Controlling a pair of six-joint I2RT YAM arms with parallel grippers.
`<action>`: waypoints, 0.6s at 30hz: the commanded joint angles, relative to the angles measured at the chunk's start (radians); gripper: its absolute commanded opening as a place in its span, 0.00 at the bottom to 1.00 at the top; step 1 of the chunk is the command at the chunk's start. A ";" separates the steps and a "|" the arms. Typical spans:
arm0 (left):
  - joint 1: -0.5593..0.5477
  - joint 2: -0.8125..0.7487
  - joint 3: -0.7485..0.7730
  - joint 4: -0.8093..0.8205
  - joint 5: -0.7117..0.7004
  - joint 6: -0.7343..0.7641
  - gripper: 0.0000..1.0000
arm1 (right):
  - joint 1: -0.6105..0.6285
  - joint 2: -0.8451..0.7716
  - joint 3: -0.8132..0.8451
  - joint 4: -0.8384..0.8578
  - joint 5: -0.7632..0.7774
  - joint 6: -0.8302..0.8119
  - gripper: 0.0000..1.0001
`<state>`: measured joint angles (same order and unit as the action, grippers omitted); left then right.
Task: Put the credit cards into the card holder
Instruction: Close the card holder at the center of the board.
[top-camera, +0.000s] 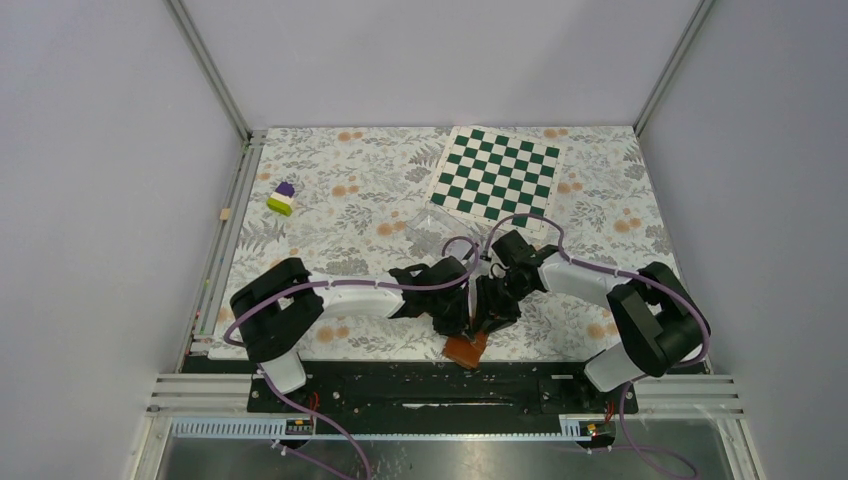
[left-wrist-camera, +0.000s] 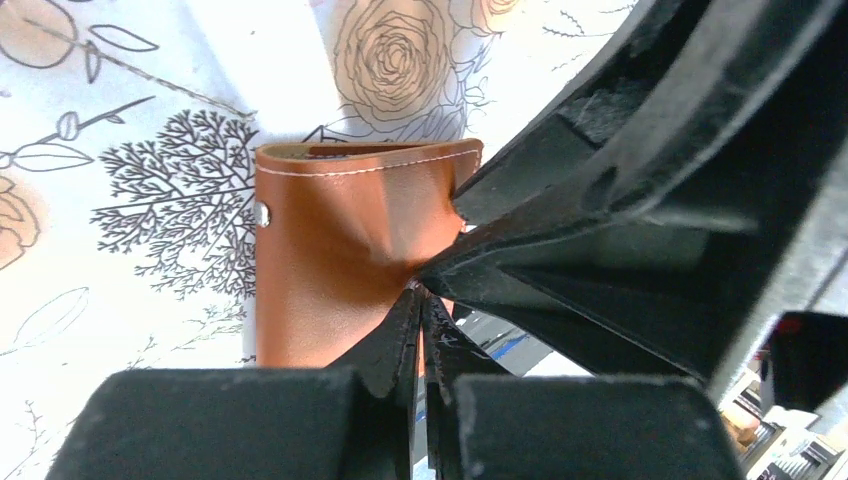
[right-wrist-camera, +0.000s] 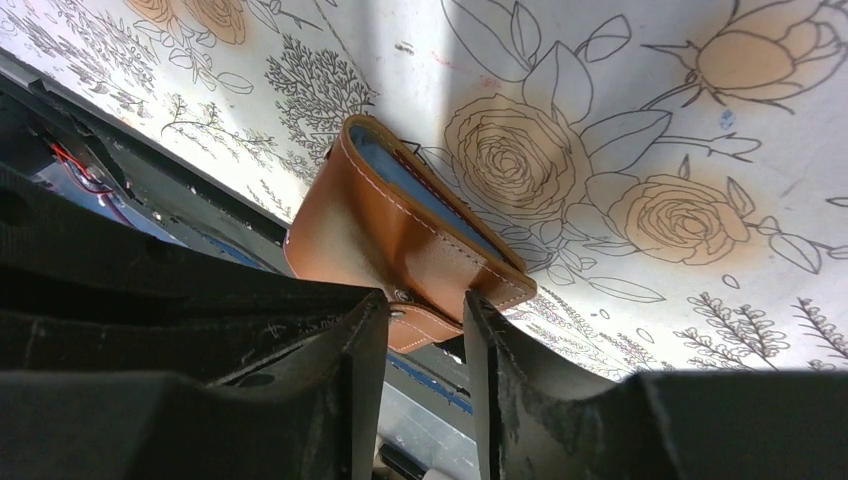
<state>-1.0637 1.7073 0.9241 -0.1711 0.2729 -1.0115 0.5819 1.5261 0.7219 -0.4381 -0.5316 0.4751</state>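
Top external view: the card holder (top-camera: 466, 350) sits at 6 o'clock on the floral tablecloth (top-camera: 330, 200), right at the near edge, and seems to jut over it. Both arms crowd over it. The left gripper (top-camera: 458, 322) comes in from 9 o'clock and the right gripper (top-camera: 492, 312) from 1 o'clock. A green chessboard mat (top-camera: 497, 172) lies at 12 to 1 o'clock, and a small stack of toy blocks (top-camera: 282, 198) at 10 o'clock, well apart from the work. From this height neither gripper's opening can be read, and no credit cards can be made out.

Left wrist view: the wallet's brown outer face fills the middle, folded, with a stitched edge at 12 o'clock. The left arm's fingers (left-wrist-camera: 392, 345) are pressed together at the wallet's 5 o'clock corner, with a sliver of leather seemingly nipped between them. The right gripper's black body looms at 3 o'clock. The lining does not show here.

Right wrist view: only this view shows the blue lining (right-wrist-camera: 420, 190) along the wallet's upper edge and the snap tab (right-wrist-camera: 425, 322). The right arm's fingers (right-wrist-camera: 350, 350) stand apart on either side of the tab. I cannot tell whether they squeeze it.

Judged from this, the task is early. The wallet looks folded and is being steadied for opening. No card shows in a pocket. Opening it, fetching each card and sliding it in all appear to remain.
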 joint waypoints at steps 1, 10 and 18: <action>0.012 -0.024 0.002 -0.020 -0.059 0.001 0.00 | 0.005 -0.039 0.005 -0.017 0.086 -0.009 0.43; 0.022 -0.015 -0.013 0.008 -0.044 0.002 0.00 | 0.005 -0.120 -0.024 -0.017 0.089 -0.010 0.42; 0.028 -0.018 0.011 0.022 -0.028 0.045 0.00 | 0.004 -0.158 -0.053 0.029 0.045 -0.013 0.28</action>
<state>-1.0428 1.7073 0.9222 -0.1787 0.2619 -1.0065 0.5819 1.3930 0.6712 -0.4335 -0.4656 0.4683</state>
